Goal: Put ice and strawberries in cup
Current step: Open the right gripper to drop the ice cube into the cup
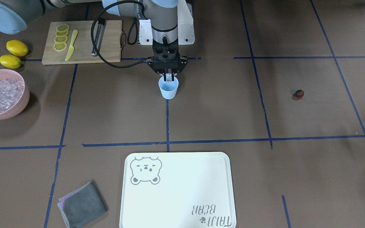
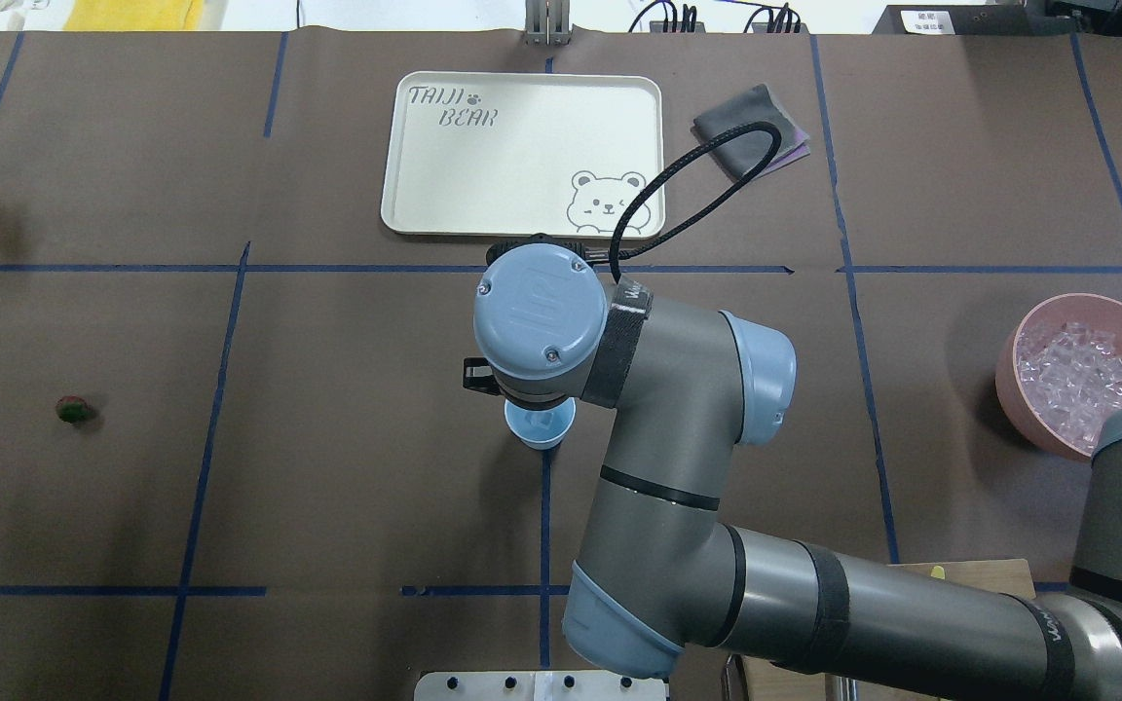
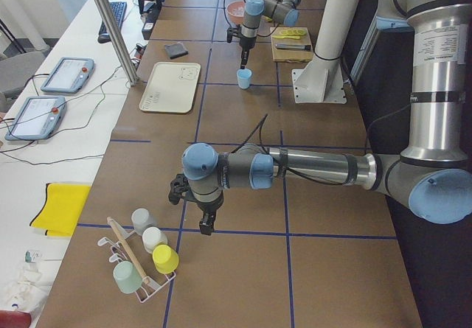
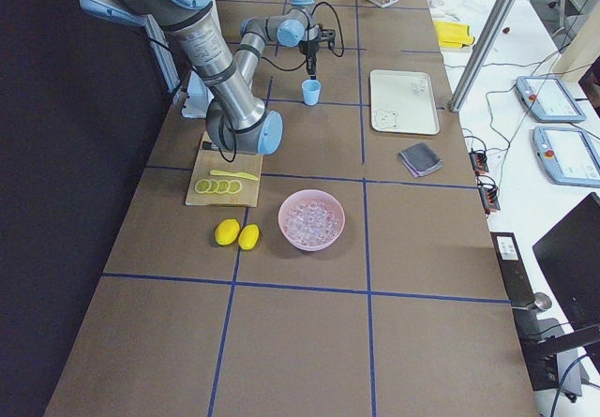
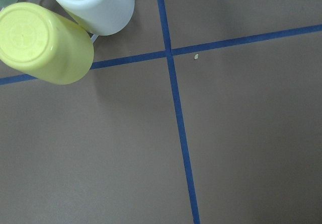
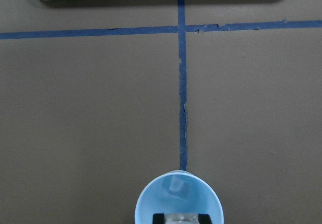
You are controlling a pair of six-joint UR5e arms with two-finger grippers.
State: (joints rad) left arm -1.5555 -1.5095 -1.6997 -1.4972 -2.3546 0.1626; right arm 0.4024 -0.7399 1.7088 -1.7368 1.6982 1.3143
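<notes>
- The right end effector (image 1: pixel 169 77) hangs right over the mouth of the cup (image 1: pixel 168 89), fingers pinched narrow on one ice cube (image 6: pixel 177 218).
- The cup stands upright mid-surface (image 1: pixel 220 120), and the wrist view shows another cube (image 6: pixel 177 185) lying on its bottom.
- That cube is hard, light and probably slick. A square pinch on flat faces suits it, and a low release should stop it bouncing out.
- The cup looks light and thin, so a nudge on the rim could tip it.
- The rest of the ice (image 1: pixel 0 95) is heaped in the pink bowl (image 1: pixel 20 109), well apart.
- The strawberry (image 1: pixel 299 93) lies alone, far on the other side. It looks soft and bruisable, so grip it gently across its red flanks, below the leaves.
- The left end effector (image 3: pixel 208 225) hovers near the cup rack. Its fingers are wide open.
</notes>
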